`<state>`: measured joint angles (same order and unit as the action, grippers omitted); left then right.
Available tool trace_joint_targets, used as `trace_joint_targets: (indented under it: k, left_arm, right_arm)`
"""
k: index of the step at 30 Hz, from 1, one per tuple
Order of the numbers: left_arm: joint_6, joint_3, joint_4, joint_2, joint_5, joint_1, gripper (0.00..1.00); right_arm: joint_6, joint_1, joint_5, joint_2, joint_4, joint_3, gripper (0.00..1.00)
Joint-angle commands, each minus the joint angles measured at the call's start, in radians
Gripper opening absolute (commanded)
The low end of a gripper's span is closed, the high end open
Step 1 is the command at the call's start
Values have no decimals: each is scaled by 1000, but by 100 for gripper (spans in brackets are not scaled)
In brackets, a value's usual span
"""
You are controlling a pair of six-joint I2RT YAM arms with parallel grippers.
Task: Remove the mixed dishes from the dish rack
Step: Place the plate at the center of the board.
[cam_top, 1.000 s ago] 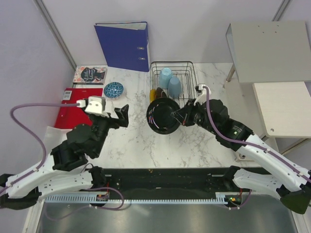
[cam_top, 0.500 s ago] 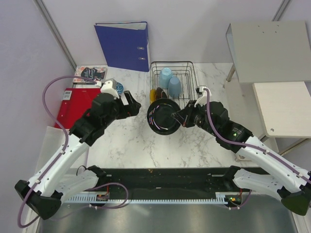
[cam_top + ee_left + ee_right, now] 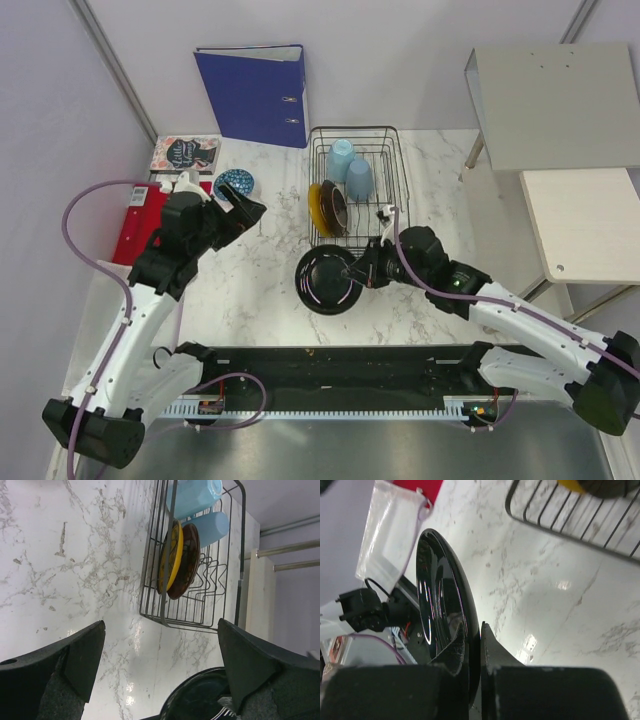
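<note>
1. My right gripper (image 3: pixel 362 272) is clenched on the rim of the glossy black round plate (image 3: pixel 328 281). In the wrist view one of its fingers (image 3: pixel 492 647) presses against the plate's edge.
2. Change: a second ago this plate hung at the near end of the rectangular black wire dish rack (image 3: pixel 350 128). Now it is clear of the wires and over the white marble table (image 3: pixel 270 290), nearer my bases.
3. I can't tell whether the plate touches the table yet. It looks tilted, not flat.
4. My left gripper (image 3: pixel 246 211) is spread wide and grasping nothing. It has pulled back from the rack side and now hovers just beside the small blue patterned bowl (image 3: pixel 233 184), which sits on the table left of the rack.
5. Still in the rack are the yellow patterned plate (image 3: pixel 171 555) and the dark red plate (image 3: pixel 186 560), on edge and side by side. Beyond them lie two pale blue plastic cups (image 3: pixel 197 495) (image 3: pixel 210 526).
6. Judgement: one dish is nearly unloaded. I need to lower it flat and let go, and four pieces are left.
7. Risk: the rim pinch is thin and the surface is slick, so the plate could swing or slip as I tip it down.
</note>
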<state>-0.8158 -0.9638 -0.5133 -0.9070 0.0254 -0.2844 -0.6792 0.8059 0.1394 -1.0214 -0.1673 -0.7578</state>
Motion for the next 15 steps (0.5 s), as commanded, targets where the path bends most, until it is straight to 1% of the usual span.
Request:
trace_joint_targets:
  k: [1, 6, 15]
  left_arm:
    - [-14, 3, -5, 40, -61, 11, 99]
    - [-13, 26, -4, 23, -53, 13, 99]
    - [3, 76, -5, 48, -58, 11, 99]
  right_arm:
    - [-68, 3, 123, -32, 110, 87, 0]
    - [-98, 3, 134, -106, 159, 153, 0]
    - [-68, 3, 32, -255, 137, 149, 0]
